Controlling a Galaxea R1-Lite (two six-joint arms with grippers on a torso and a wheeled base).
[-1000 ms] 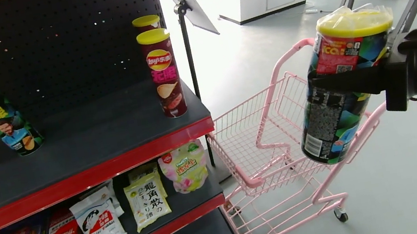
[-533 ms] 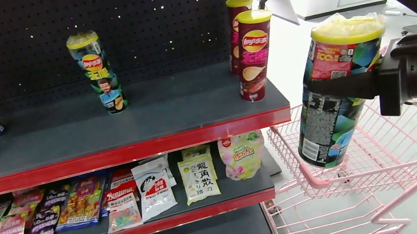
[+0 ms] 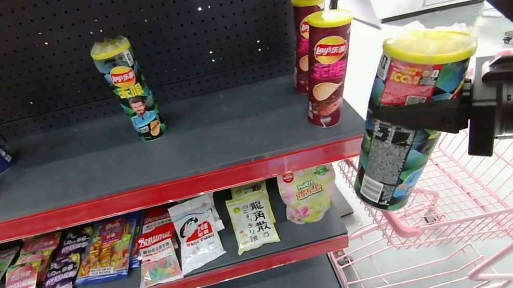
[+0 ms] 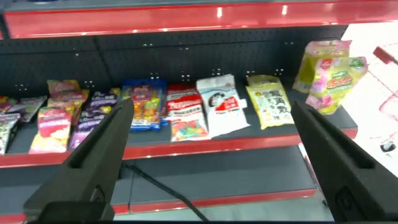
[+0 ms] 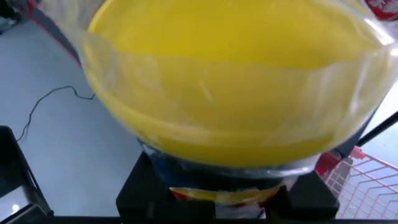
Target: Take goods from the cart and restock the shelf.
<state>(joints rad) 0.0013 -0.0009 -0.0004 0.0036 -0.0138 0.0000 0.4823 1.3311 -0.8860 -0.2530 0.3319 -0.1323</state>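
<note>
Our right gripper [image 3: 413,117] is clamped around a chip can [image 3: 425,69], holding it tilted over the pink cart [image 3: 460,220] beside the shelf [image 3: 149,194]. Our left gripper [image 4: 211,107] gapes wide before the snack bags [image 4: 186,121].

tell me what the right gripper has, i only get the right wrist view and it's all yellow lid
Observer: The right gripper is shut around a green chip can with a yellow lid, held tilted near the pink cart.
Operator: any room on the top shelf
Observer: Yes, the top shelf has a wide bare stretch between a matching green can and two maroon cans.
Operator: and the left gripper
Observer: The left gripper is open and empty, facing snack bags on the lower shelf.
</note>
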